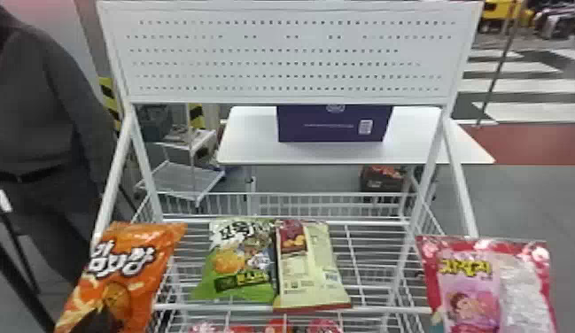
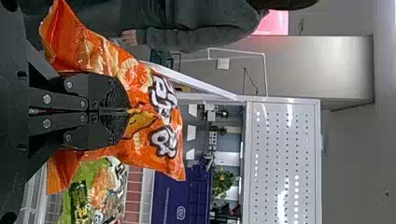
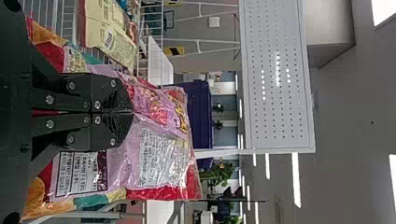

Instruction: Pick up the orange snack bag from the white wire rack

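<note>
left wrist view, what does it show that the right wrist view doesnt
Left wrist view: the left gripper shut on the orange snack bag, held by its middle.
Right wrist view: the right gripper shut on nothing, the pink-and-red snack bag, and the cream-coloured snack bag.
Both: the purple box and the white perforated panel.

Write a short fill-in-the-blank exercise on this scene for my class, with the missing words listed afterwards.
The left gripper holds the ______ snack bag.
The pink-and-red snack bag is next to the ______ gripper.
In the head view, the green snack bag lies to the ______ of the pale yellow snack bag on the white wire rack.
Beyond the rack, the purple box stands on a white ______.

Missing words: orange; right; left; table.
</note>
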`<control>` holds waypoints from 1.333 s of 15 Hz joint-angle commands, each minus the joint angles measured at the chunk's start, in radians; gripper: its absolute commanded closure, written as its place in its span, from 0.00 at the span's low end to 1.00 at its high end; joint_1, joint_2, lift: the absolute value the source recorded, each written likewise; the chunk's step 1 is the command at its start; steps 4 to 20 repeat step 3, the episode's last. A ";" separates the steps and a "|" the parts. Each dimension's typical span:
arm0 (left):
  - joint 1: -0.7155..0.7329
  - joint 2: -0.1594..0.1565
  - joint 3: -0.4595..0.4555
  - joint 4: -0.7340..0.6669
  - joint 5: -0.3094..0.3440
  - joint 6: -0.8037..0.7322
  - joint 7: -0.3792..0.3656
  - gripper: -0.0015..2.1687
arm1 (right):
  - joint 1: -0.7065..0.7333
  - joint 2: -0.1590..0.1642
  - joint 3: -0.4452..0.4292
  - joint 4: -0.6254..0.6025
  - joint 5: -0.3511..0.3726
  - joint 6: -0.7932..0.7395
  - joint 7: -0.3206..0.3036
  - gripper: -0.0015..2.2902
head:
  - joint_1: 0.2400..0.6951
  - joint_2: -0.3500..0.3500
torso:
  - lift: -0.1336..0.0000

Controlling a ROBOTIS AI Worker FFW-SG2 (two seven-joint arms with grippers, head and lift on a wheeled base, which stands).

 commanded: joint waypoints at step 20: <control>0.010 0.000 0.000 -0.006 -0.003 -0.012 -0.001 0.94 | 0.000 0.000 0.002 0.000 0.000 -0.002 0.002 0.98 | 0.57 0.50 | 1.00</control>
